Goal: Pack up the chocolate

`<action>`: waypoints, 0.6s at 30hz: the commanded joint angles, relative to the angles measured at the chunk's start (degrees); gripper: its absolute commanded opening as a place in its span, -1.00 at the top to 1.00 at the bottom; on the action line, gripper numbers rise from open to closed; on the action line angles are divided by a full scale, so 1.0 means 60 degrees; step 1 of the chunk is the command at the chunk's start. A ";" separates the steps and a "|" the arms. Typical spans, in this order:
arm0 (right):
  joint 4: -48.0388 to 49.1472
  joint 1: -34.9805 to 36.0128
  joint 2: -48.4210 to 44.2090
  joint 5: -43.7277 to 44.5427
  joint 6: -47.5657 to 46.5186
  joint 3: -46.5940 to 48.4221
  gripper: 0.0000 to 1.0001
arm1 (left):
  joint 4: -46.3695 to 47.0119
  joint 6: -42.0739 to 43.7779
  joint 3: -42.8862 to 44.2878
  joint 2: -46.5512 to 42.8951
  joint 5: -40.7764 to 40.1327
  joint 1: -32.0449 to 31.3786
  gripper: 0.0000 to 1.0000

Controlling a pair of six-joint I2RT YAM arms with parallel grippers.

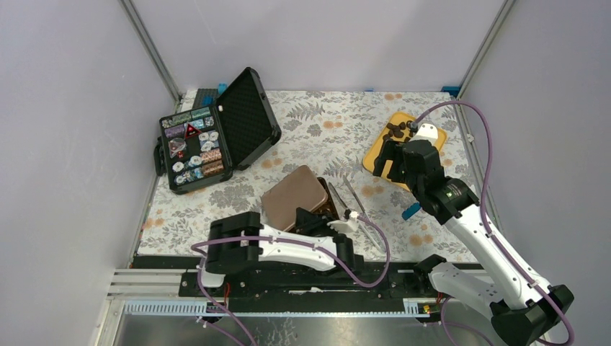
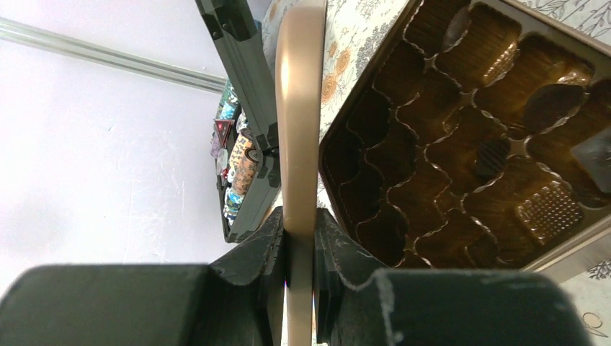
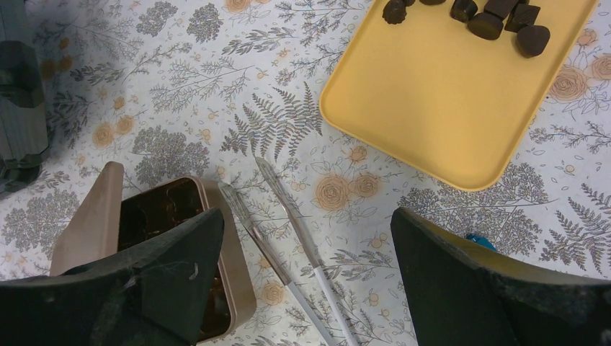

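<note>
White-shelled left arm [image 1: 288, 249] and right arm [image 1: 479, 231], black joints [image 1: 450, 196], matte black pincer fingers [image 3: 166, 267], looping purple cables [image 1: 489, 158].

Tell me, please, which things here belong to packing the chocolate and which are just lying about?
For the job: chocolate pieces, yellow tray, compartmented tin, its lid in the left gripper, probably the metal tweezers.
Lying about: open black case of small items, small blue object.

Lighting: bright, even, diffuse; shadows faint. Glare: sheen on lid [image 2: 297, 86] edge; wall [image 2: 108, 166] washed out white, left of frame.
</note>
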 commanded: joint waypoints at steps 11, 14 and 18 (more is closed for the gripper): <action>0.0203 0.0061 -0.0353 0.0023 -0.0013 -0.0066 -0.86 | 0.0015 -0.0601 0.1035 0.1943 -0.0276 -0.0097 1.00; 0.0199 0.0053 -0.0364 0.0023 0.0000 -0.0078 -0.86 | 0.0301 -0.0428 0.0879 0.2109 -0.0206 -0.0097 1.00; 0.0208 0.0052 -0.0383 0.0008 0.0030 -0.0122 -0.87 | 0.0958 0.0141 0.0642 0.2172 -0.0009 -0.0097 1.00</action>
